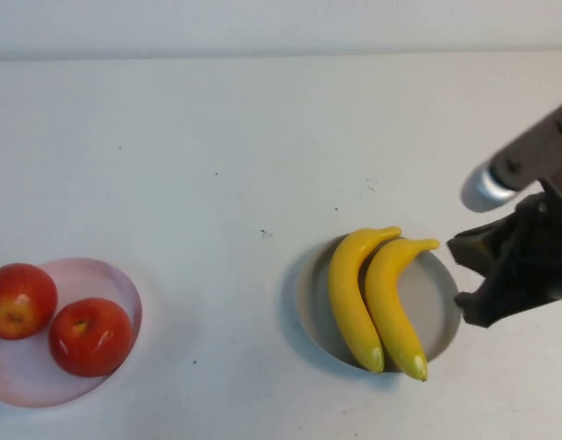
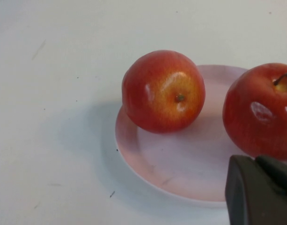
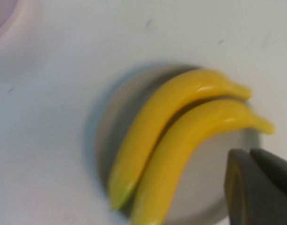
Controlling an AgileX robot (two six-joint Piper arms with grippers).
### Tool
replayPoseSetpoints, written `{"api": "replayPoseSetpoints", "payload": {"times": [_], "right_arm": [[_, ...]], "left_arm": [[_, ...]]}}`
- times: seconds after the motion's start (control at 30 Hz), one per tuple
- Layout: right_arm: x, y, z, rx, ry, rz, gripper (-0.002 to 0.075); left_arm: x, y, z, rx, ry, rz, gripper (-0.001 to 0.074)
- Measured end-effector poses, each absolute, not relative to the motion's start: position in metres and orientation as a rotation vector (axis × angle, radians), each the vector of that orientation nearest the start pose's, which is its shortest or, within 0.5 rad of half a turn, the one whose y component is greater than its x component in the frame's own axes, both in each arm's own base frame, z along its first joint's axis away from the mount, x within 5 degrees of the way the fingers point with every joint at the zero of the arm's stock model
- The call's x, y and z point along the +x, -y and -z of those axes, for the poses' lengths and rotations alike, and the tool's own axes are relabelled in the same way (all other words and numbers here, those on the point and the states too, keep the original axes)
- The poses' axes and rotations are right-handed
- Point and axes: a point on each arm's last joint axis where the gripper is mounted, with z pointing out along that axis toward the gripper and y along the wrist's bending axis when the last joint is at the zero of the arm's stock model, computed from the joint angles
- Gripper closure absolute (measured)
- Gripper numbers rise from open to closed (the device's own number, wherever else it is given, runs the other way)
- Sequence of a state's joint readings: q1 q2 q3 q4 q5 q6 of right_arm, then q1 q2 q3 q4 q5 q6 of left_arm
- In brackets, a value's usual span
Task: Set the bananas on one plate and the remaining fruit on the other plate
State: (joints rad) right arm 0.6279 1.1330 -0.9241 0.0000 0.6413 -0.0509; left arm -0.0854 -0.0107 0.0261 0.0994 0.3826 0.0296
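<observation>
The pink plate (image 1: 125,284) and left apple (image 1: 19,300) run off-frame.

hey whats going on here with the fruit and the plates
A two-armed robot is sorting fruit, and the sorting looks done. Both bananas lie side by side on the grey-blue plate, and the two red apples sit on the pink plate at the left. The right gripper hangs just beside the grey-blue plate with its jaws shut, holding nothing. The left gripper shows only in its wrist view, by the apples on the pink plate.

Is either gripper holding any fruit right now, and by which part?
Nothing held. Right gripper shut beside the grey-blue plate; left gripper near the pink plate.
</observation>
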Motion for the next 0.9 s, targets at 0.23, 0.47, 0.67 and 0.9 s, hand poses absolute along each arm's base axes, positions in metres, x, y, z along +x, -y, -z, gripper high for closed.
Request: {"api": "replayPoseSetpoints", "payload": {"times": [0.23,0.47,0.67,0.9], "right_arm": [[0.163,-0.067,-0.258,-0.480,-1.752,-0.188,0.0741],[0.111,-0.022,-0.216,-0.189,-1.609,-0.128,0.0741],[0.084,-0.010,-0.211,-0.091,-1.625,-0.099,0.0741],[0.057,-0.004,-0.202,-0.048,-1.660,-0.066,0.0741]], "left_arm": [[0.052,0.001,-0.171,0.169,-1.872,-0.060,0.0739],[0.052,0.001,-0.171,0.169,-1.872,-0.060,0.0739],[0.052,0.001,-0.171,0.169,-1.872,-0.060,0.0739],[0.052,0.001,-0.171,0.169,-1.872,-0.060,0.0739]]}}
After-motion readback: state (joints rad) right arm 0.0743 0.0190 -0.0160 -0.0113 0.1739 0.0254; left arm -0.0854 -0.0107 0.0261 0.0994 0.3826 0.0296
